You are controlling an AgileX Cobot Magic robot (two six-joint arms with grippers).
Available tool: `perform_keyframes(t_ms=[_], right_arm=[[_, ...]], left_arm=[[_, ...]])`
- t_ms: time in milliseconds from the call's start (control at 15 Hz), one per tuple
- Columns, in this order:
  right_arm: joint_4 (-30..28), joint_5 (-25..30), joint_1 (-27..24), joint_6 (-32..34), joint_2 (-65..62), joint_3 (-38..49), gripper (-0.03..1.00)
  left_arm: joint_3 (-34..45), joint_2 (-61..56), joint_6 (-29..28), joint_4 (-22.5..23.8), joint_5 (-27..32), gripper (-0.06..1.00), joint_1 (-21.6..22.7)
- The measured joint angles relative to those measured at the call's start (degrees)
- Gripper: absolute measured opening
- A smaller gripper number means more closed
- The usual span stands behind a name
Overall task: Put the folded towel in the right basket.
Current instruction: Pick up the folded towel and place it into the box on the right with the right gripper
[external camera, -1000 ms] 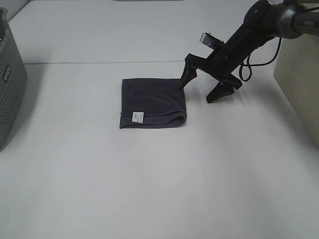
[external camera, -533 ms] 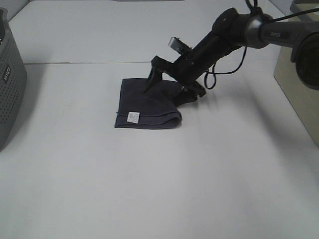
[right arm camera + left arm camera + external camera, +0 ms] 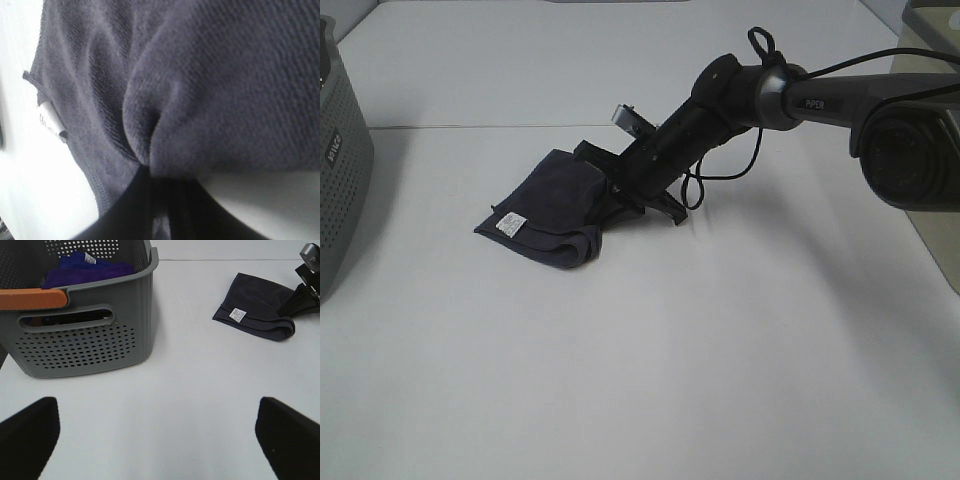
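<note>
The folded towel [image 3: 545, 200], where is it lying just now?

It is lying on the white table [image 3: 720, 380], left of the middle in the high view. It is dark grey, and its white label [image 3: 510, 224] is facing up at the corner farthest from my right arm. It is sitting in neither basket.

What are your right fingers doing?

My right gripper [image 3: 620, 192] is reaching across the middle and clamping the towel's right edge. In my right wrist view the cloth is bunching into a deep crease where my dark fingers [image 3: 145, 210] are meeting, so I am pinching towel between them. The label end is resting flat on the table.

And your left ones?

My left gripper [image 3: 156, 405] is hanging spread wide. Its two fingers [image 3: 27, 435] are showing far apart with bare table between them, well apart from the towel.

What is standing around you?

A grey basket [image 3: 100, 335] with a perforated wall is standing close in front of my left wrist, at the left edge of the high view. An orange handle [image 3: 32, 299] is lying across its rim, and blue and purple cloths [image 3: 90, 265] are lying inside. The right basket [image 3: 942, 245] is beige and is showing only a strip of wall at the right edge, partly behind my arm and well apart from the towel. I cannot tell what it is holding.
</note>
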Motion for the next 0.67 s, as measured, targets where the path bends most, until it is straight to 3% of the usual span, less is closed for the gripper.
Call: perform_keyframes(t_ms=[133,467,667], right_arm=[[-0.6,1.5,0.0,0.0,-0.2,-1.3,0.07],[-14.7,14.1,0.0,1.3,-1.7,-16.4,0.07],[-18.2,14.6,-0.6,3.1,-6.4,-25.4,0.07]], left_arm=[[0.0,0.0,0.0,0.0,0.0,0.99,0.0],[0.0,0.0,0.0,0.0,0.0,0.99,0.0],[0.0,0.0,0.0,0.0,0.0,0.99,0.0]])
